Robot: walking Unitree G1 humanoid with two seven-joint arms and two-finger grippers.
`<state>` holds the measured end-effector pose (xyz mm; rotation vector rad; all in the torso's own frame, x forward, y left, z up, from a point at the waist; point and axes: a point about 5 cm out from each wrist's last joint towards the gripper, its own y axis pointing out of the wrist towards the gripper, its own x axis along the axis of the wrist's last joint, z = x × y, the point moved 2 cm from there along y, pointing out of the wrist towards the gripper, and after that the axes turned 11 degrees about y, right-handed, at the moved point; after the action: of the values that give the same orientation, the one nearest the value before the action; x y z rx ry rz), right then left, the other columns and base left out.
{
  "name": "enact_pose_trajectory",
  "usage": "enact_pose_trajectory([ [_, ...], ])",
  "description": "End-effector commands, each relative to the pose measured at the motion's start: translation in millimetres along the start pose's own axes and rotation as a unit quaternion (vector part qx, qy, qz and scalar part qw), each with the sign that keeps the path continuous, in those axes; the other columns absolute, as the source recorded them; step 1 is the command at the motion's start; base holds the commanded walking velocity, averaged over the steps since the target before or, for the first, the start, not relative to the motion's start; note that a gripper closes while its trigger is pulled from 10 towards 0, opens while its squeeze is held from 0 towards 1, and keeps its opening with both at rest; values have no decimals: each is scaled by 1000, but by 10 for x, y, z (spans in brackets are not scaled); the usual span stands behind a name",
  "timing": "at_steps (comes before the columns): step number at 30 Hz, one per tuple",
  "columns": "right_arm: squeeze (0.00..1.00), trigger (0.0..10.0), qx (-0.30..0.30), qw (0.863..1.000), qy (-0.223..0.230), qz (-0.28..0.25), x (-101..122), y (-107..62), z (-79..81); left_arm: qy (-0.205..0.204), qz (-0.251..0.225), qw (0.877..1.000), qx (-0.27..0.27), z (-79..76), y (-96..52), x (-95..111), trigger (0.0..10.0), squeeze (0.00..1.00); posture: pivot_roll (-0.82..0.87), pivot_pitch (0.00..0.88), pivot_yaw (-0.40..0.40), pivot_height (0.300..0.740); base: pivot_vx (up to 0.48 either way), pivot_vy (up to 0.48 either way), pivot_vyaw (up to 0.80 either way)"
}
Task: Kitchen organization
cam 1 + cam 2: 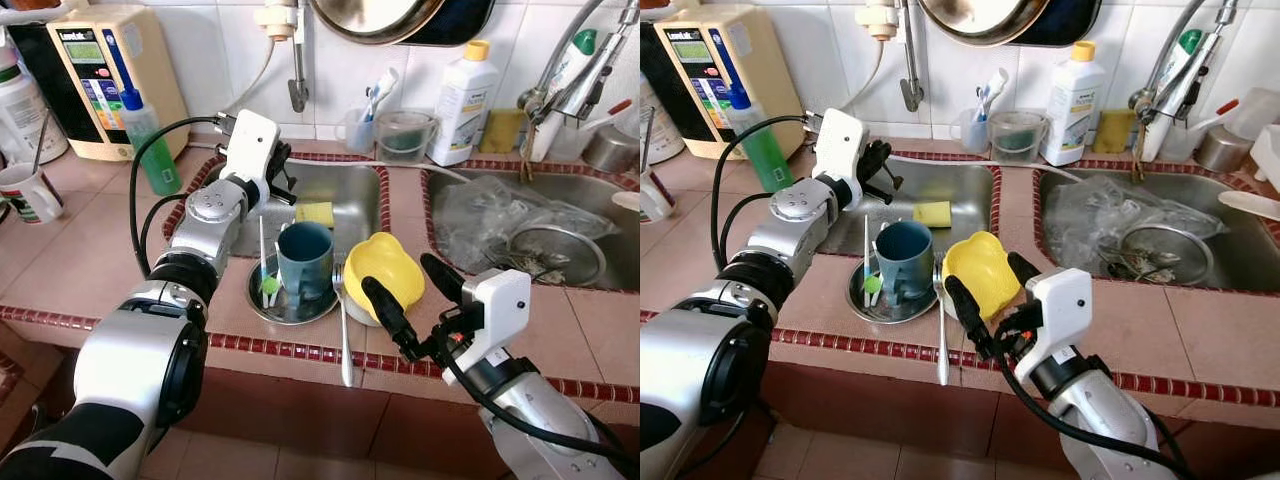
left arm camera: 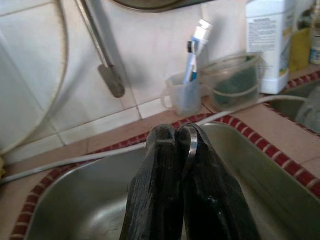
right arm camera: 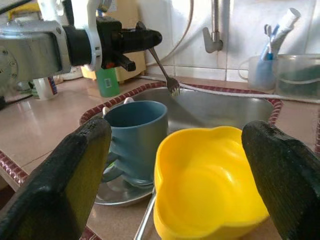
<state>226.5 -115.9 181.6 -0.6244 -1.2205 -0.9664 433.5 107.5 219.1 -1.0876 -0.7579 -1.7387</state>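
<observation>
Two left fingers [image 2: 165, 200] pinching fork [image 3: 165, 72].

Around the left stainless sink basin [image 1: 350, 195]:
- teal ceramic mug [image 1: 305, 258]: 1, on its front rim
- round steel plate [image 1: 262, 297]: 1, under that mug
- yellow plastic bowl [image 1: 383, 270]: 1, front rim
- long steel fork [image 1: 344, 330]: 1, front rim
- steel fork [image 3: 164, 71]: 1, above the basin
- yellow sponge [image 1: 314, 213]: 1, inside
- white detergent bottle [image 1: 464, 102]: 1, behind
- green spray bottle [image 1: 147, 137]: 1, beside
- clear toothbrush cup [image 1: 356, 129]: 1, behind

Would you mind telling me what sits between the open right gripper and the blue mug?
The yellow bowl sits between the right gripper and the blue mug, seen plainly in the right wrist view; a fork lies beside it.
</observation>
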Motion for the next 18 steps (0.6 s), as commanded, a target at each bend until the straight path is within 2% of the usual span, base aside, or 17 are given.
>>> enact_pose_trajectory([
  [1, 0, 10000, 2, 1000, 6, -19, 101, -34, 25, 12, -4, 1000, -1, 35, 26, 84, 10000, 0, -342, 39, 106, 740, 0, 0, 0],
  [6, 0, 10000, -10, 999, 22, -40, 221, -113, -59, 13, 0, 1000, 0, 50, 18, 65, 10000, 0, -347, 47, 113, 740, 0, 0, 0],
  [10, 0, 10000, -36, 997, 32, -62, 353, -216, -216, 18, 5, 1000, 0, 59, 16, 55, 10000, 0, -351, 54, 119, 740, 0, 0, 0],
  [18, 0, 10000, -52, 996, 24, -63, 414, -289, -307, 24, 17, 1000, 5, 86, -2, 1, 10000, 0, -353, 66, 124, 740, 0, 0, 0],
])
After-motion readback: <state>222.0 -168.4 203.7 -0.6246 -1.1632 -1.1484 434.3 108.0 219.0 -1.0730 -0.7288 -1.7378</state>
